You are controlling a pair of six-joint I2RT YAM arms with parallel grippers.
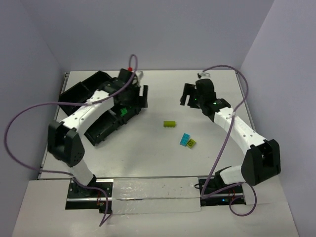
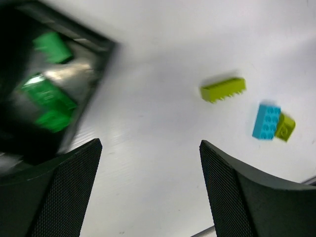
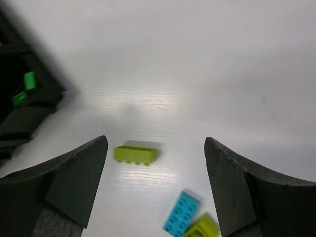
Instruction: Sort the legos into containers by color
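Note:
On the white table lie three loose legos: a long lime brick [image 1: 170, 124] [image 2: 223, 89] [image 3: 136, 154], a cyan brick [image 1: 185, 139] [image 2: 266, 121] [image 3: 181, 212], and a small lime brick [image 1: 191, 143] [image 2: 285, 127] [image 3: 202, 227] touching the cyan one. The black divided tray [image 1: 103, 131] [image 2: 94, 44] [image 3: 24, 108] stands at the left. Green bricks [image 2: 47, 94] lie in one of its compartments. My left gripper [image 1: 139, 97] [image 2: 150, 144] hangs open and empty by the tray's right end. My right gripper [image 1: 186, 95] [image 3: 155, 142] is open and empty, above and behind the loose bricks.
The left arm lies across the tray and hides its middle compartments in the top view. A small red part [image 1: 130, 68] sits on the left arm's wrist. Purple cables loop beside both arms. A shiny strip [image 1: 153, 195] runs along the near edge between the bases.

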